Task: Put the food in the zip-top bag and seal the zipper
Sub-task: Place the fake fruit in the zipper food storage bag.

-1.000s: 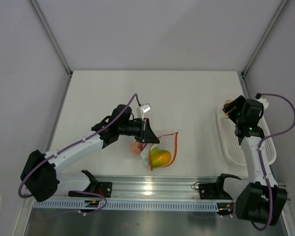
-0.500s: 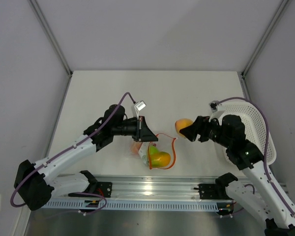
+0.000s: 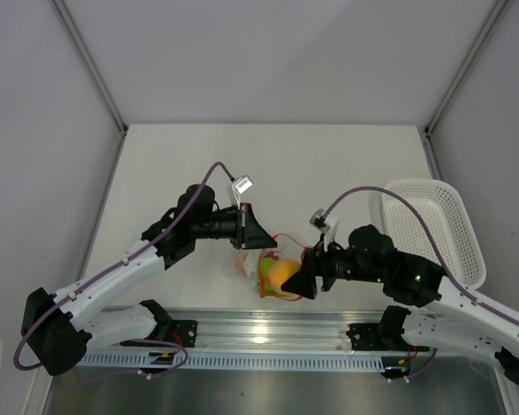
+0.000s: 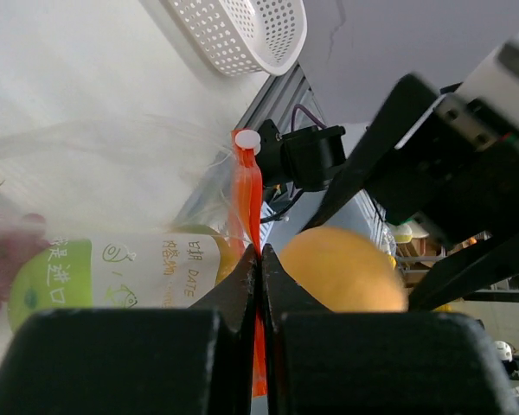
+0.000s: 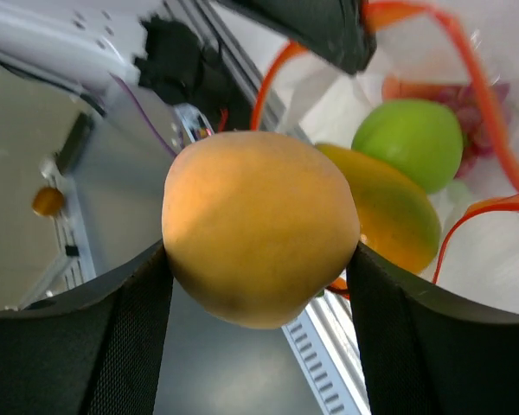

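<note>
White tabletop (image 3: 329, 173) is filling the enclosure between pale walls, with an aluminium rail (image 3: 268, 333) running along its near edge. At the right edge a white mesh basket (image 3: 432, 225) is sitting tilted, and nothing is showing inside it from above.

Both arms are reaching toward the middle of the near side, where the zip-top bag (image 3: 253, 264) is lying on the table. The left gripper (image 4: 259, 255) is pinching the zipper (image 4: 246, 190) with its jaws clenched tight on the orange-red strip, holding that side of the mouth up. The strip is looping wide in the right wrist view, so the mouth is gaping.

The right gripper (image 3: 292, 278) is grasping a yellow-orange fruit (image 5: 259, 226) between its two fingers (image 5: 112, 346), right at the bag's mouth. Whether the fruit is already past the strip I cannot tell.

Inside the bag a second yellow-orange fruit (image 5: 389, 216) is lying against a lime green fruit (image 5: 408, 143), and a dark red piece (image 5: 471, 108) is showing behind them.

The zipper's small white tab (image 4: 247, 141) is sticking up at the end of the strip.
</note>
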Robot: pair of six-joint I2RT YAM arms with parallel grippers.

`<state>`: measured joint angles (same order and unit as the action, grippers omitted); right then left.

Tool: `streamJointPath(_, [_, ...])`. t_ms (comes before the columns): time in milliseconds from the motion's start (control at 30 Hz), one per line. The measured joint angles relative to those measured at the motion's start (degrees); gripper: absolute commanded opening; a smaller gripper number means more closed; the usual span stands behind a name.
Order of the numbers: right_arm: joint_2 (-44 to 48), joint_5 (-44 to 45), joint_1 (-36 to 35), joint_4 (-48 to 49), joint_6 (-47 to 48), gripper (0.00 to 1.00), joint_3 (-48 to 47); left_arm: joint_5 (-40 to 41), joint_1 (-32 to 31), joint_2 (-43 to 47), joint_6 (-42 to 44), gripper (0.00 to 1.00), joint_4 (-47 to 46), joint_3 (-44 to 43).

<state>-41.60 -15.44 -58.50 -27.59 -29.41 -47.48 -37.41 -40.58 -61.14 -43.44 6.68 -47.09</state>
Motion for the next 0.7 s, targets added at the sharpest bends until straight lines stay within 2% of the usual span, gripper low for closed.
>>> streamJointPath(167, [-5.5,8.6,-6.5,-0.2,-1.5,0.07,0.6,-0.2,-0.1,0.7,-0.6,0.01,-0.2,0.1])
streamJointPath(367, [-6.3,17.9,-7.3,0.1,-3.2,0.1,0.8,-0.3,-0.4,2.4,-1.6,0.01,-0.7,1.5])
streamJointPath(467, [-7.3,20.8,-7.3,0.6,-3.5,0.23,0.7,-0.3,-0.5,3.0,-1.9,0.01,-1.6,2.1])
streamJointPath(500, [-7.9,21.5,-7.3,0.7,-3.5,0.32,0.6,-0.3,-0.5,3.0,-2.1,0.01,-1.9,2.4])
streamJointPath(567, [-9.5,22.4,-7.3,0.8,-3.5,0.43,0.0,-0.3,-0.6,3.0,-2.6,0.01,-2.4,2.8])
streamJointPath(633, [-11.7,23.1,-7.3,0.9,-3.5,0.62,-1.2,-0.3,-0.7,3.0,-3.1,0.0,-2.8,3.1])
streamJointPath(667, [-12.6,23.3,-7.4,0.9,-3.4,0.67,-1.7,-0.3,-0.7,3.0,-3.1,0.01,-3.0,3.2])
streamJointPath(700, [-13.4,23.7,-7.6,0.9,-3.4,0.84,-2.1,-0.3,-0.7,3.0,-3.2,0.01,-3.3,3.2])
